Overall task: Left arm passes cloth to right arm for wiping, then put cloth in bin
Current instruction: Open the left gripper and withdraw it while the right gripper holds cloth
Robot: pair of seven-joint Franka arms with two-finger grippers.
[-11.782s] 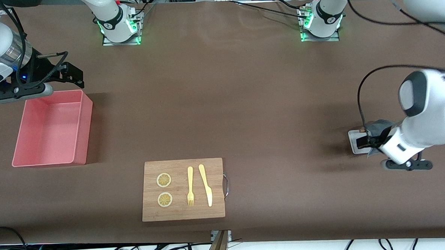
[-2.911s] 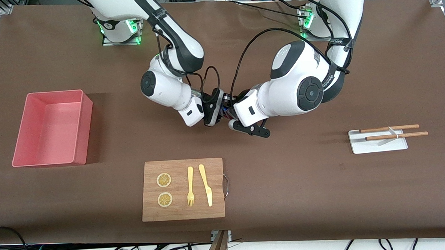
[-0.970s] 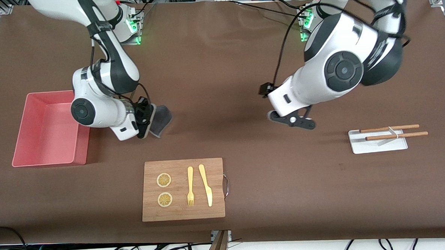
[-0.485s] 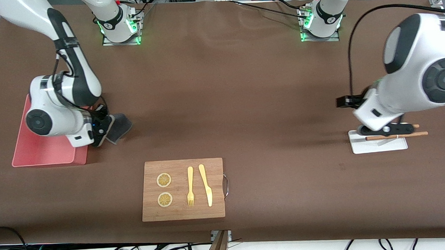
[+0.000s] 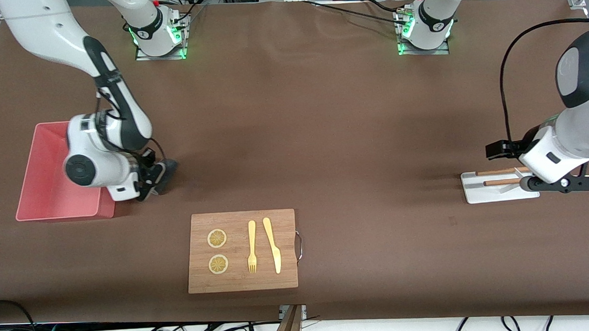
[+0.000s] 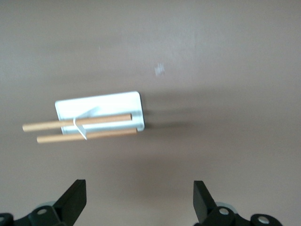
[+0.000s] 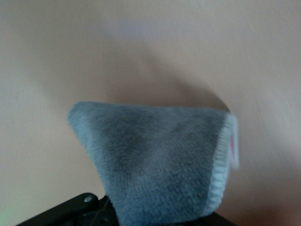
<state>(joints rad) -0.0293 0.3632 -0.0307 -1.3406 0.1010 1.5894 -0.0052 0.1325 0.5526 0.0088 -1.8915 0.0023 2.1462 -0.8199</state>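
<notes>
Since the previous frame, the right gripper (image 5: 152, 179) has shifted slightly toward the board end of the bin (image 5: 31, 167), clamped on the cloth (image 5: 164, 172), which hangs over bare table just beside the bin's wall. Left gripper (image 5: 560, 184) has withdrawn over the white tray (image 5: 474, 193) with two wooden sticks (image 6: 77, 123), fingers spread wide, holding nothing. Wooden board (image 5: 241, 251) with fork (image 5: 251, 247), knife (image 5: 272, 244) and lemon slices (image 5: 216, 238) lies clear of both arms.

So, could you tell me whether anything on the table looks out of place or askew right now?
Nothing stands out. The fork, knife and two lemon slices lie neatly on the wooden board, the two sticks rest across the white tray, and the pink bin sits upright.
</notes>
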